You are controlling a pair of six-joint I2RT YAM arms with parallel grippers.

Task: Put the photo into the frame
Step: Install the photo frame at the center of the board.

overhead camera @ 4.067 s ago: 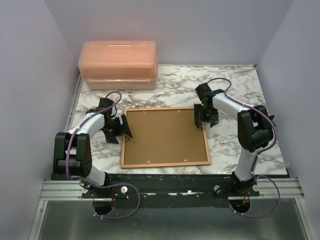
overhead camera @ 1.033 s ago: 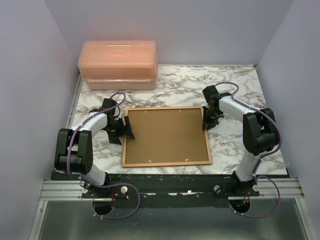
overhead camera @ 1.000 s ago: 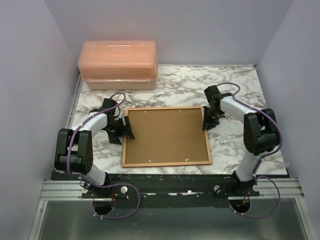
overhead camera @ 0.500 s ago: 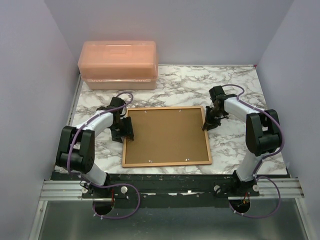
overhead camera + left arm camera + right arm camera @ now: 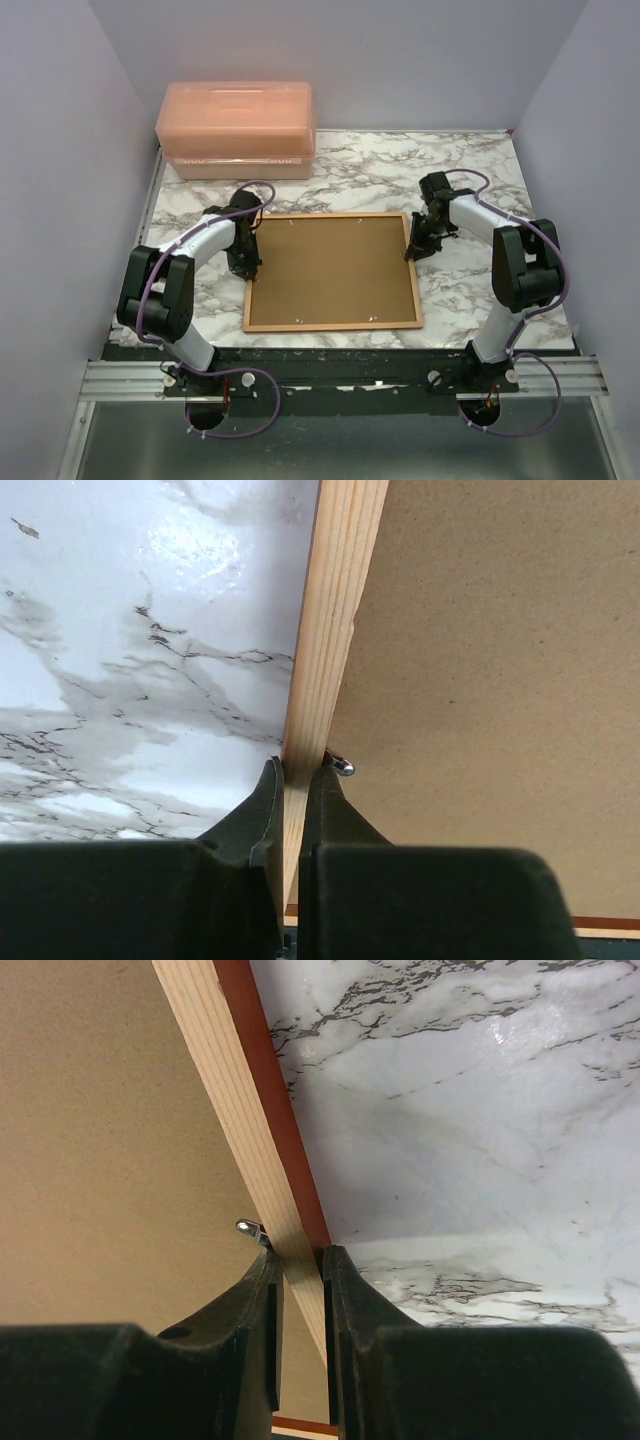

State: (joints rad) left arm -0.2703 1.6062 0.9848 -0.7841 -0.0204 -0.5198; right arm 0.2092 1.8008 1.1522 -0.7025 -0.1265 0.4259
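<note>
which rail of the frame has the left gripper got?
The frame's left side rail: the left gripper is shut on it. The right gripper pinches the opposite rail; the near rail and far rail are ungripped.

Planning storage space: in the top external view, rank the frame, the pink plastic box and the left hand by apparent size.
1. frame, largest
2. pink plastic box, somewhat smaller, though it sits farther from the camera
3. left hand, by far the smallest
</note>
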